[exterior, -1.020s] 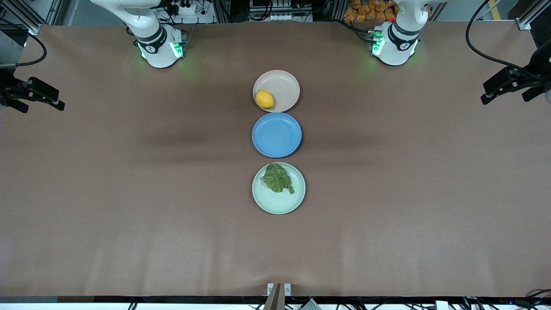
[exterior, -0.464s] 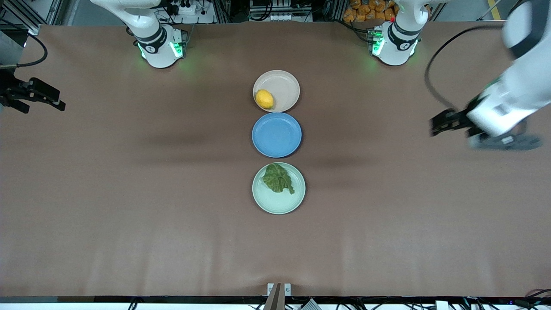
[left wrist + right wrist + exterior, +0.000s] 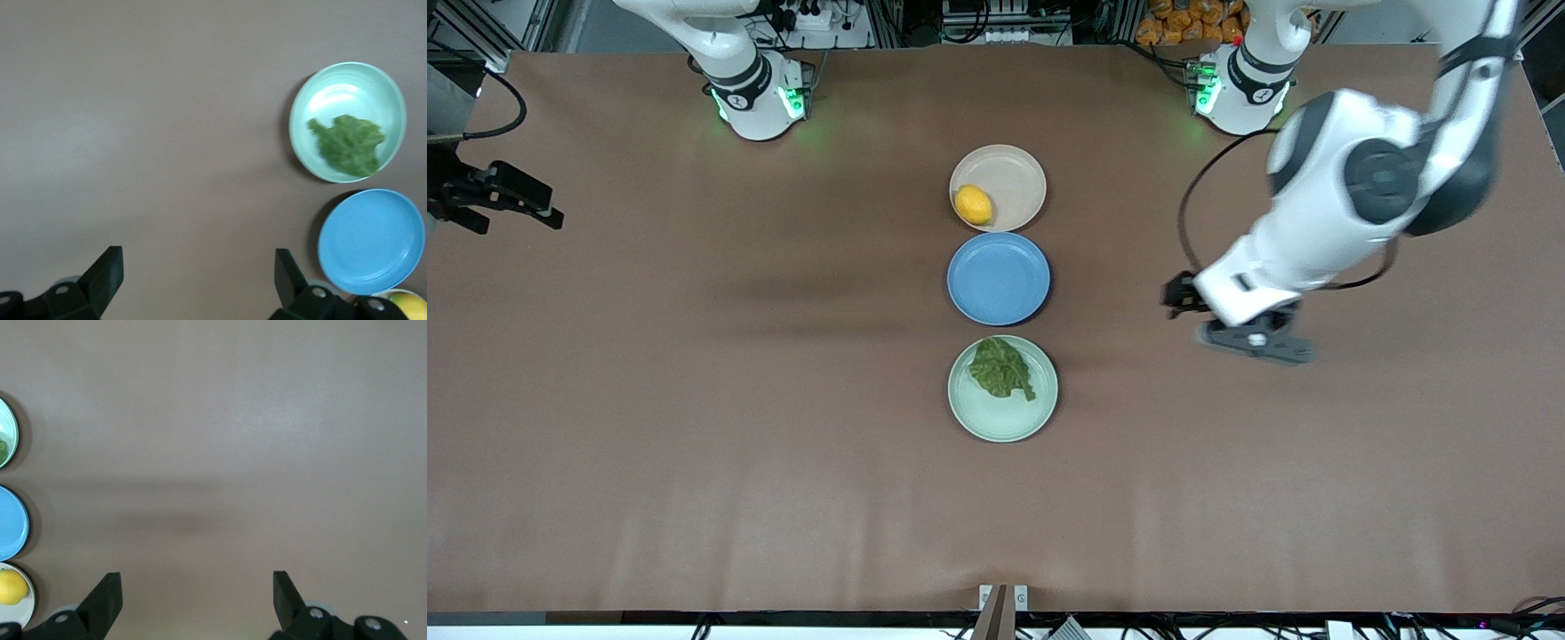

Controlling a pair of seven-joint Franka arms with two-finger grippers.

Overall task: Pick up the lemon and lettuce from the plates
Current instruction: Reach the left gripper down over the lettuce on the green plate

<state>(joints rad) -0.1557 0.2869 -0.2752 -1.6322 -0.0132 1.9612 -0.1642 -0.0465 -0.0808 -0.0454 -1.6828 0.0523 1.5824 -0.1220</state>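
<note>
White L arm leans out over the bench [image 3: 694,400]; your left pincer [image 3: 1183,298] hangs fingers spread, empty, over bare brown top. Lettuce [image 3: 1001,368] on the mint plate [image 3: 1003,422] and lemon [image 3: 973,204] on the beige plate [image 3: 1016,173] lie well apart from it, toward the right arm's end. Right pincer [image 3: 494,191] waits at its own end, also spread, empty. No readable writing.

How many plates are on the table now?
3, in one row: beige plate with the lemon, farthest from the front camera; blue plate, in the middle; mint plate with the lettuce, nearest.
</note>
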